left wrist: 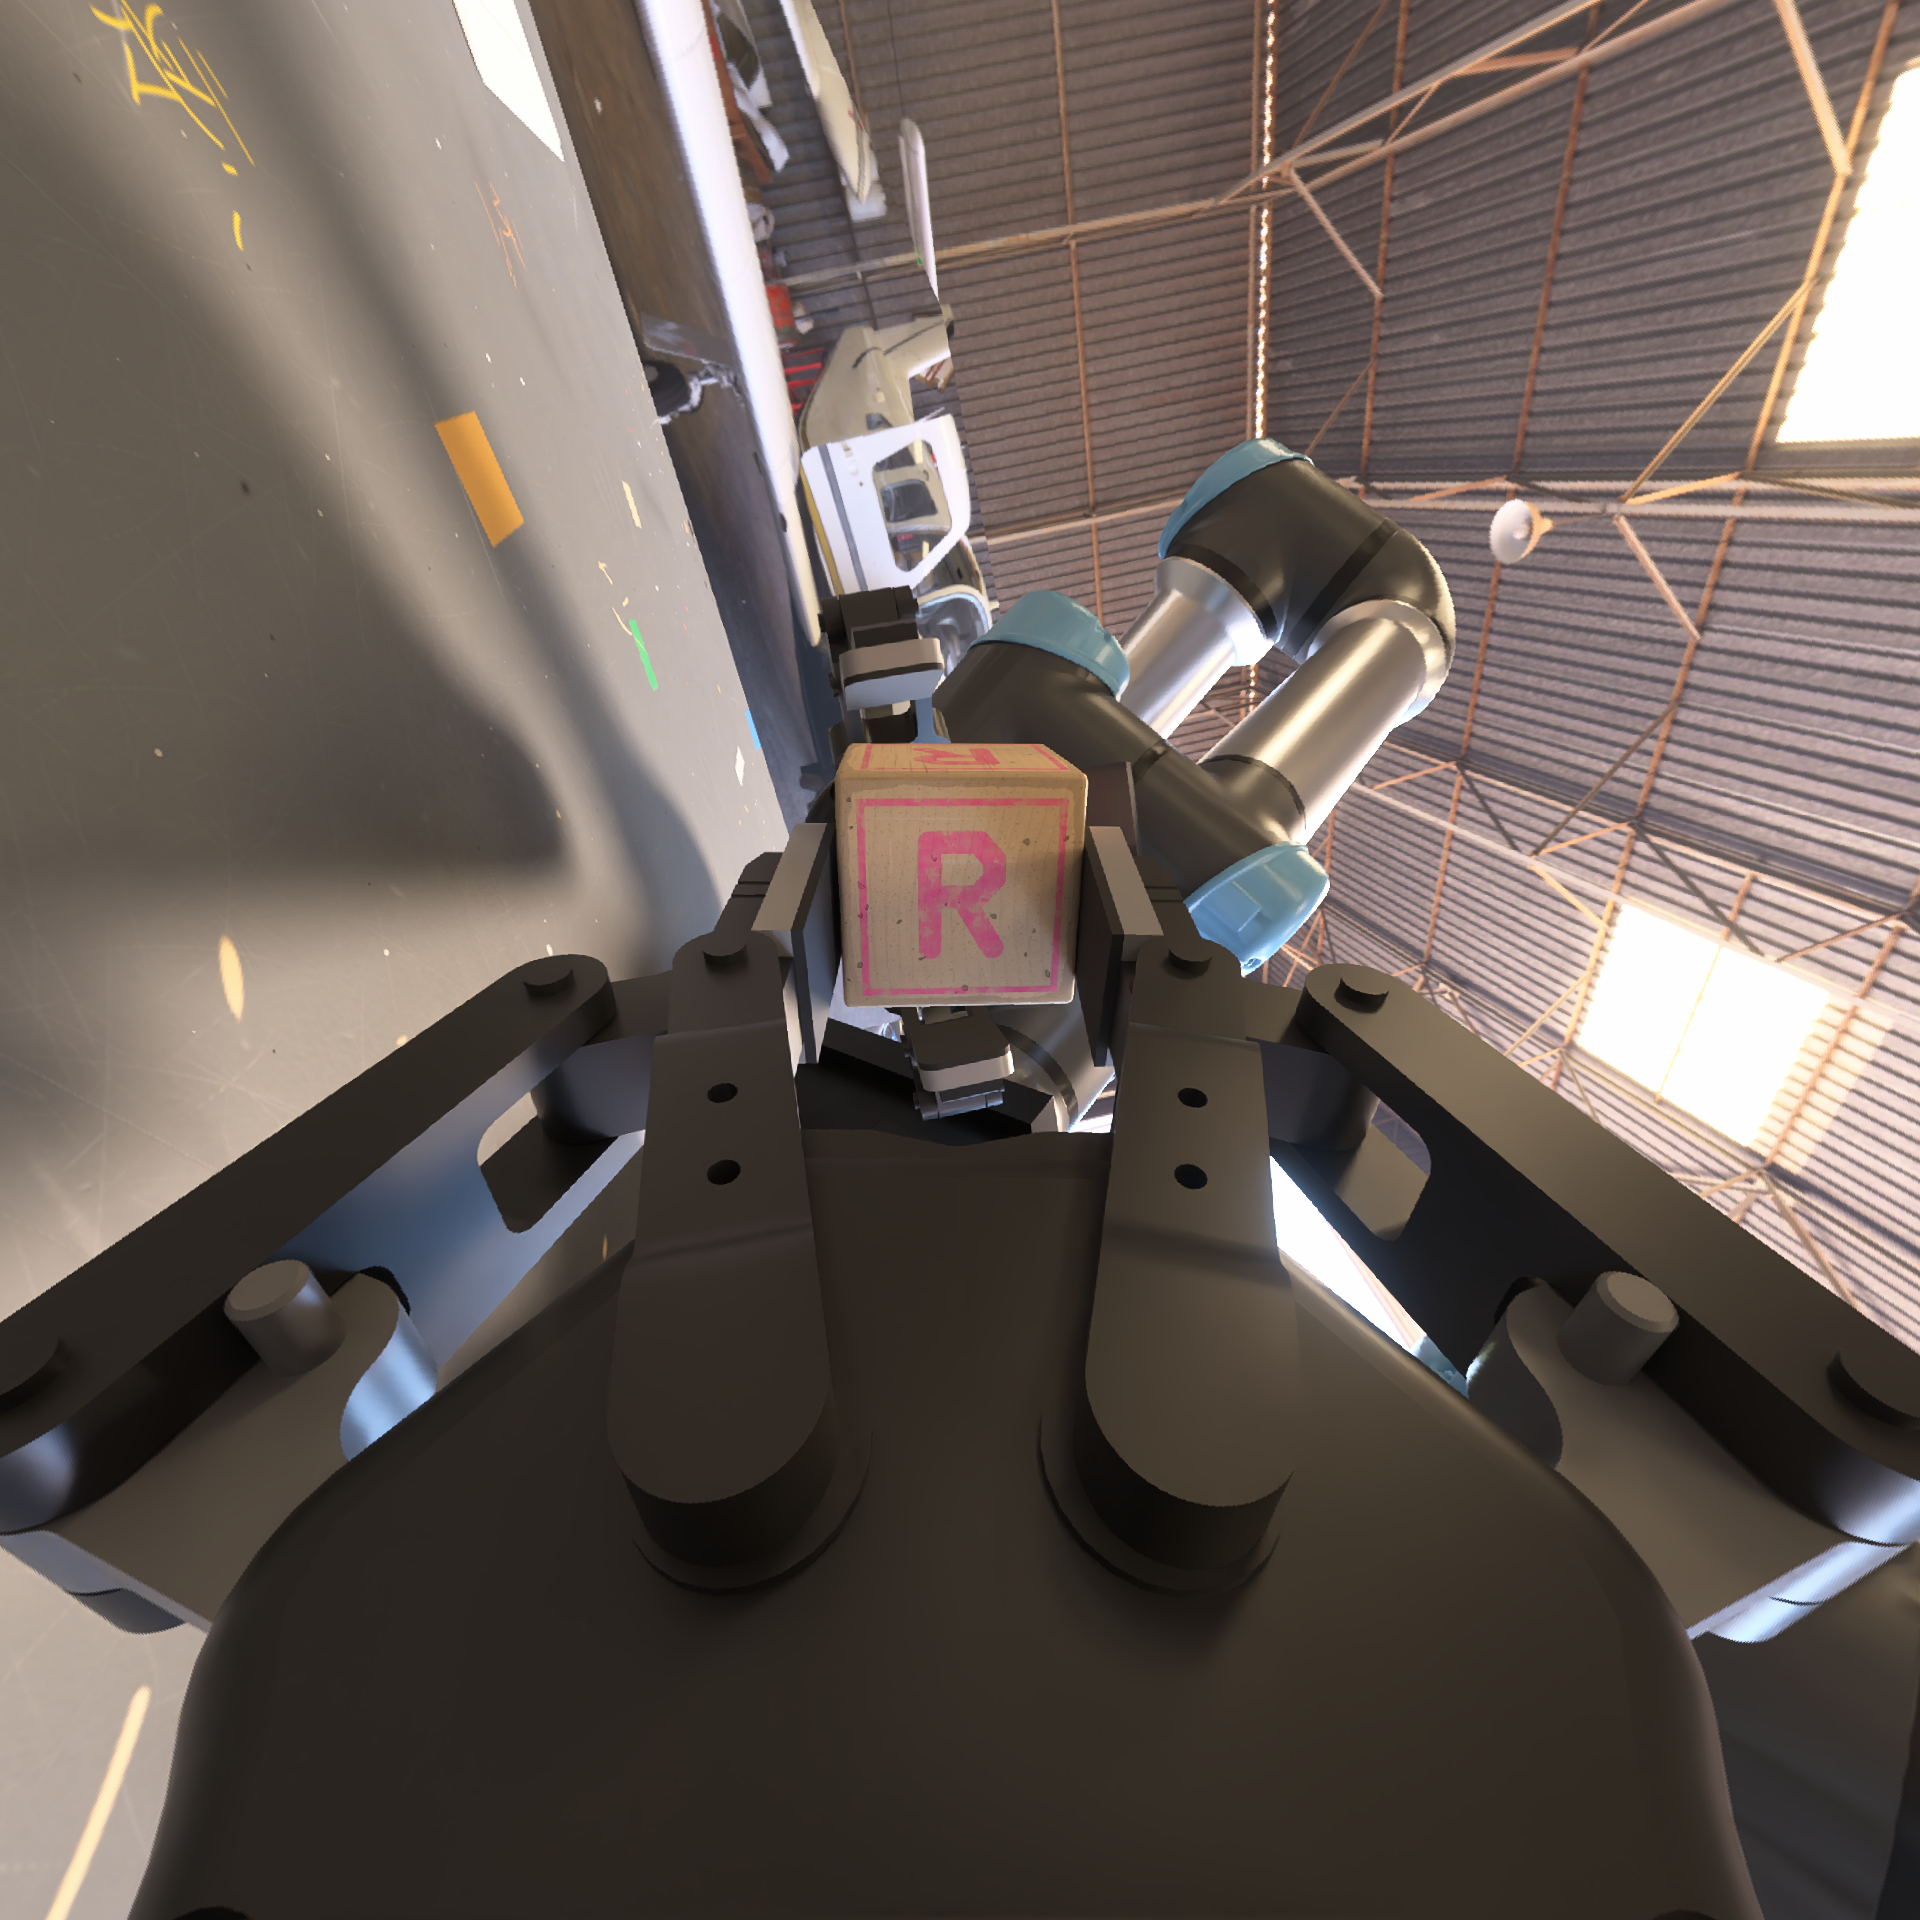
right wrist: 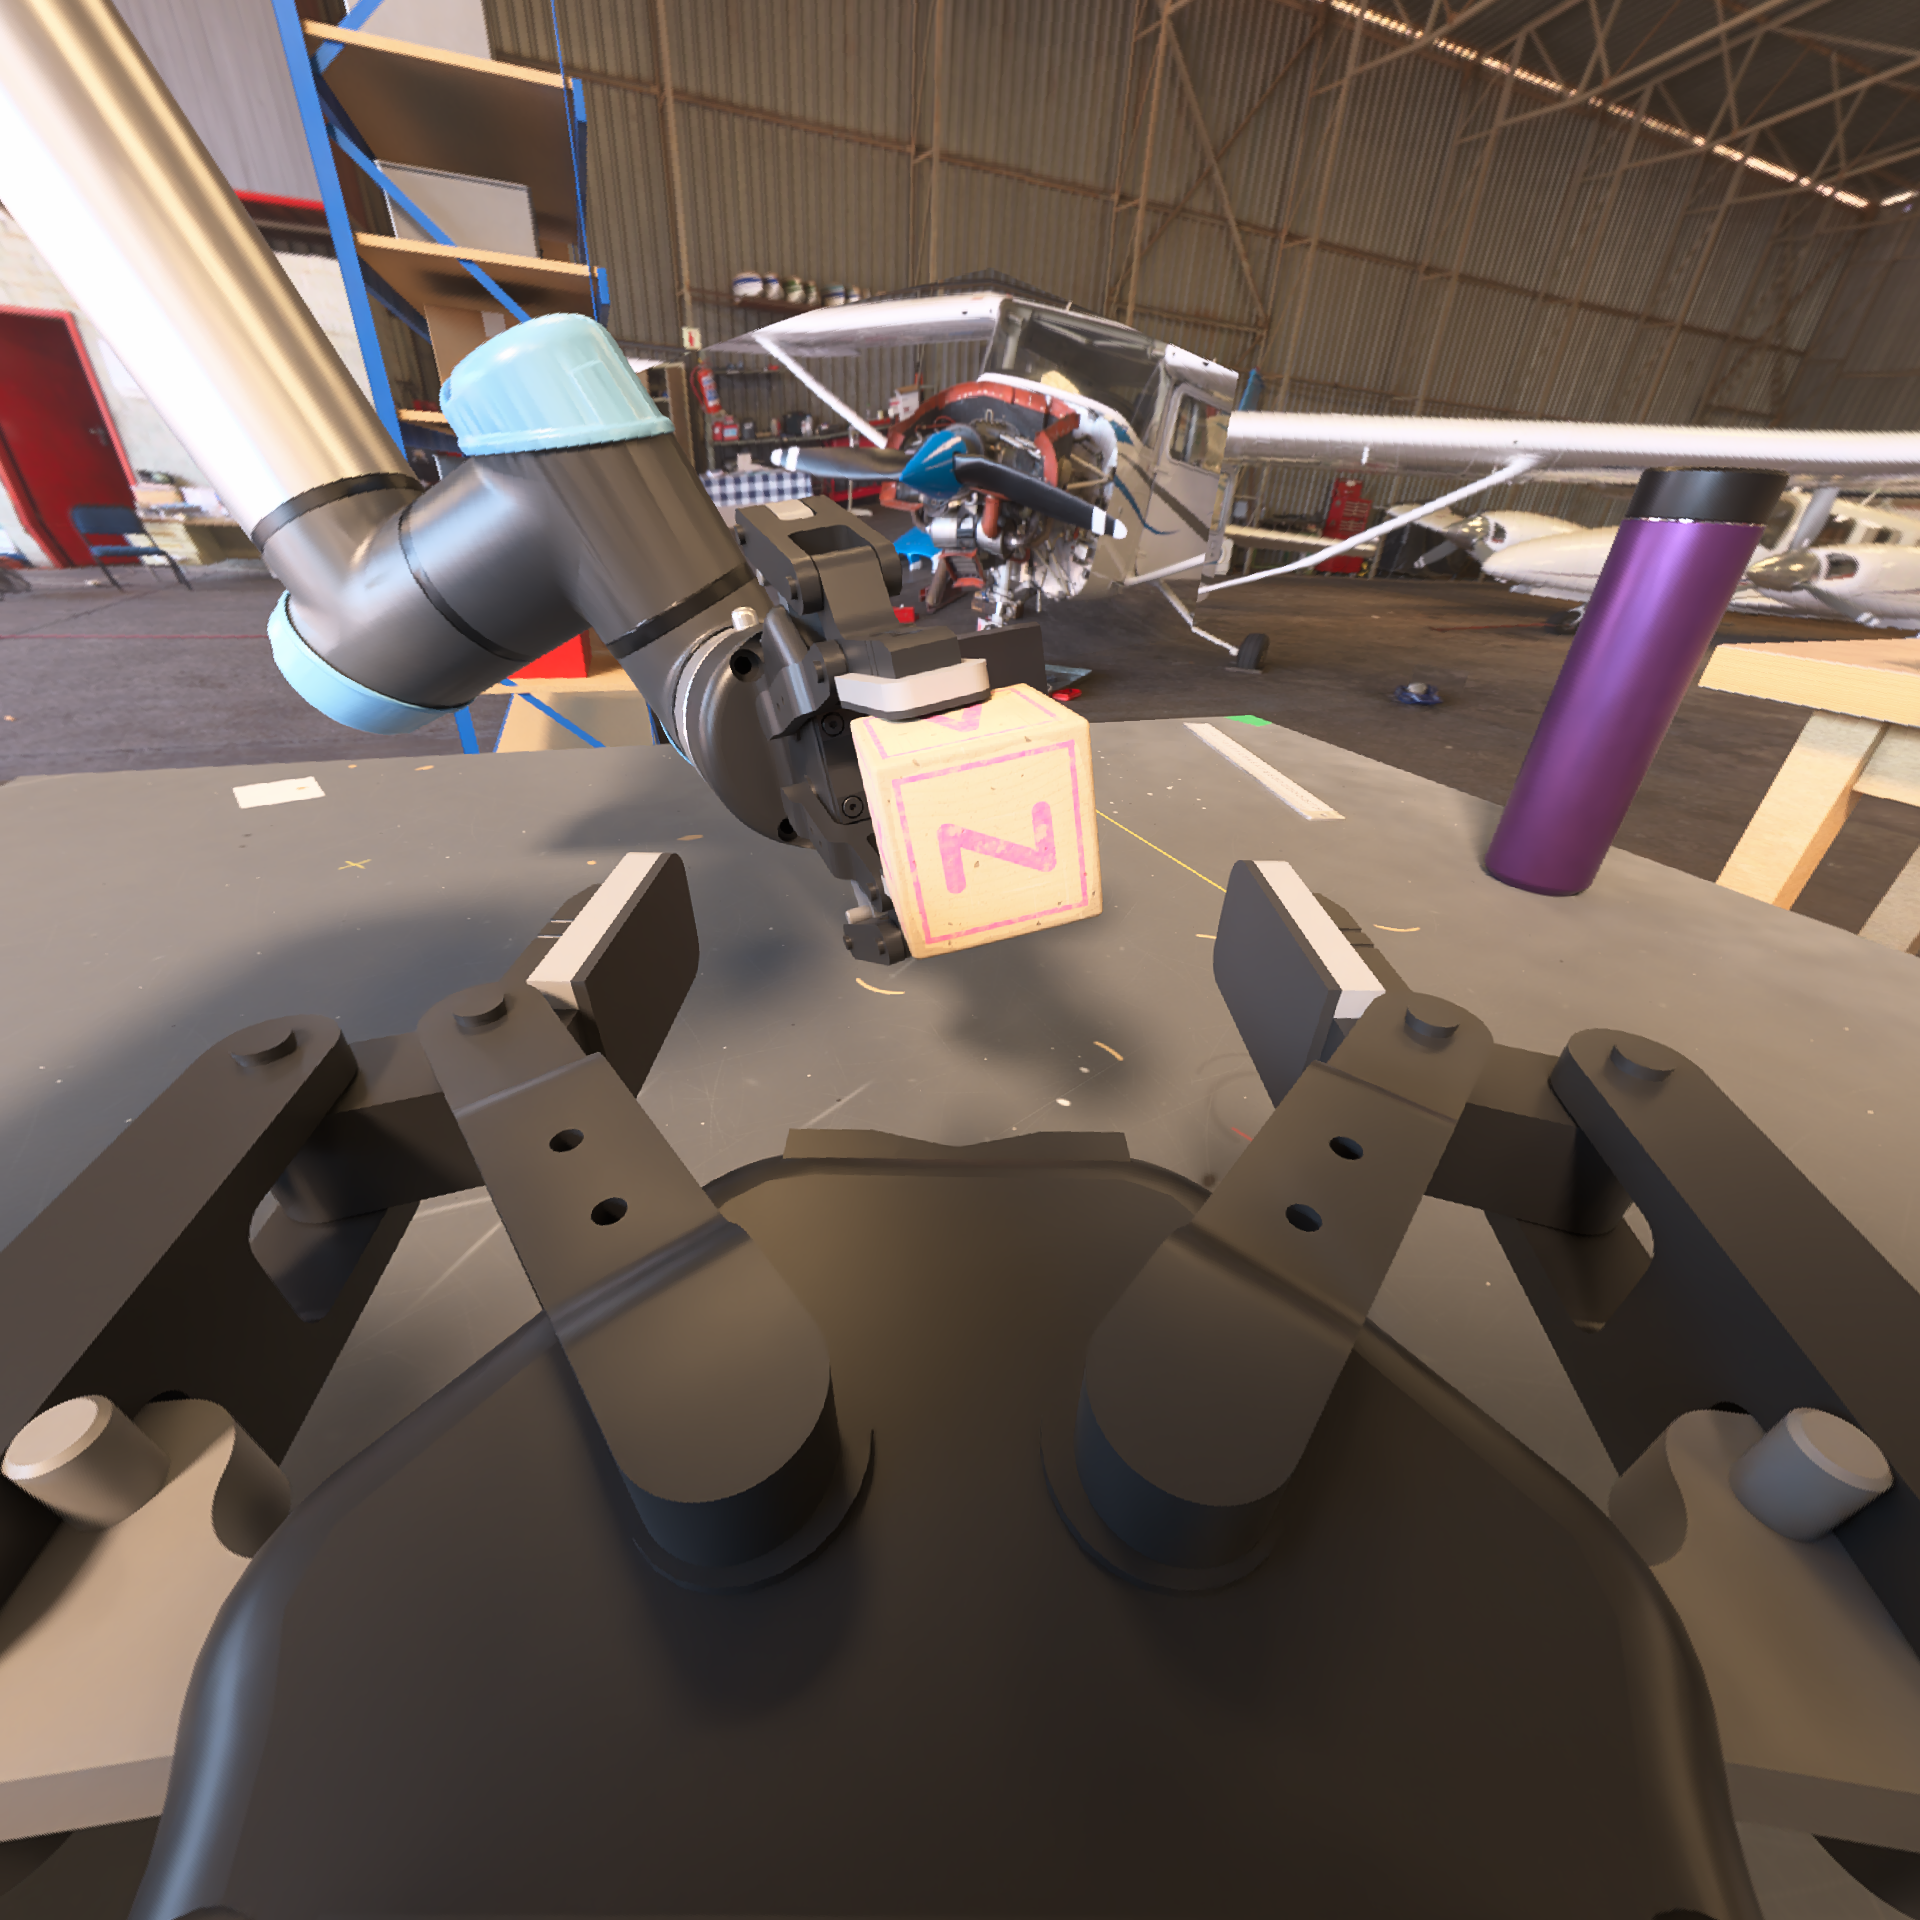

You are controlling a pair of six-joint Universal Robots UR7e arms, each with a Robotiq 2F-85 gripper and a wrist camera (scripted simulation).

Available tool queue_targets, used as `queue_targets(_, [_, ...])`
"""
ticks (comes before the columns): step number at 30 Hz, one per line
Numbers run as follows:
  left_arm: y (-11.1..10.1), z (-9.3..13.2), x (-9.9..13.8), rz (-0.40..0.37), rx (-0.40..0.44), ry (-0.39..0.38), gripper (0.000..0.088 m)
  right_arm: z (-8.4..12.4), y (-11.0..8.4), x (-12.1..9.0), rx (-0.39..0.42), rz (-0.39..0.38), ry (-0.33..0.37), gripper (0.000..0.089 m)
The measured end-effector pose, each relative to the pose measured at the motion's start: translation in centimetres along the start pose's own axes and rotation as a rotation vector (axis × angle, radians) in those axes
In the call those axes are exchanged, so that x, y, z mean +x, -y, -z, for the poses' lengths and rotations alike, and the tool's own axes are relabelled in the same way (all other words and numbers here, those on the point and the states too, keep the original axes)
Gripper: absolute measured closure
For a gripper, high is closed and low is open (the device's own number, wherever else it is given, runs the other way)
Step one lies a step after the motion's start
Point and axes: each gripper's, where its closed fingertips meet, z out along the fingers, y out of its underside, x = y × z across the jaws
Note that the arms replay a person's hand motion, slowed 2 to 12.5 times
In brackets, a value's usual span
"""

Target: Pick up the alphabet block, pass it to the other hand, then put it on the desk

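Observation:
The alphabet block (left wrist: 961,883) is a pale wooden cube with pink letters and borders. My left gripper (left wrist: 956,894) is shut on it, one pad on each side face, and holds it in the air. In the right wrist view the block (right wrist: 987,821) hangs above the dark grey desk (right wrist: 312,935), held top and bottom by the left gripper (right wrist: 883,810). My right gripper (right wrist: 956,935) is open and empty, its fingers spread wide, with the block a short way beyond and between them. The right gripper's fingers (left wrist: 888,665) show behind the block in the left wrist view.
A tall purple bottle with a black cap (right wrist: 1621,686) stands on the desk at the right. A light wooden table (right wrist: 1808,717) lies beyond the desk's right edge. The left arm (right wrist: 416,561) reaches in from the upper left. The right arm (left wrist: 1247,675) shows behind the block.

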Motion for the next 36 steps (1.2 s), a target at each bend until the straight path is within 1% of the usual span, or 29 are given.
queue_targets(12, [0.2,0.4,0.2,0.013,0.005,-0.014,0.049,-2.1,0.4,0.8,-0.032,0.066,0.013,0.0039])
queue_targets(19, [0.3,0.7,0.1,0.017,0.013,-0.01,0.049,-3.3,0.5,0.9,-0.032,0.07,0.044,0.0042])
queue_targets(23, [0.3,0.7,0.1,0.018,0.012,-0.011,0.049,-4.0,0.4,0.8,-0.039,0.062,0.074,0.0066])
queue_targets(27, [0.4,0.8,0.1,0.021,0.011,-0.012,0.049,-4.6,0.0,0.6,-0.054,0.055,0.106,0.0119])
queue_targets(30, [0.3,0.9,-0.1,0.024,0.009,-0.006,0.049,-4.9,-0.2,0.4,-0.062,0.057,0.127,0.0184])
queue_targets(34, [0.4,1.0,-0.2,0.023,0.012,0.001,0.049,-5.1,-0.3,0.0,-0.06,0.069,0.157,0.03])
queue_targets(36, [0.5,1.1,-0.2,0.022,0.017,0.001,0.049,-5.2,-0.3,-0.2,-0.054,0.077,0.17,0.0386])
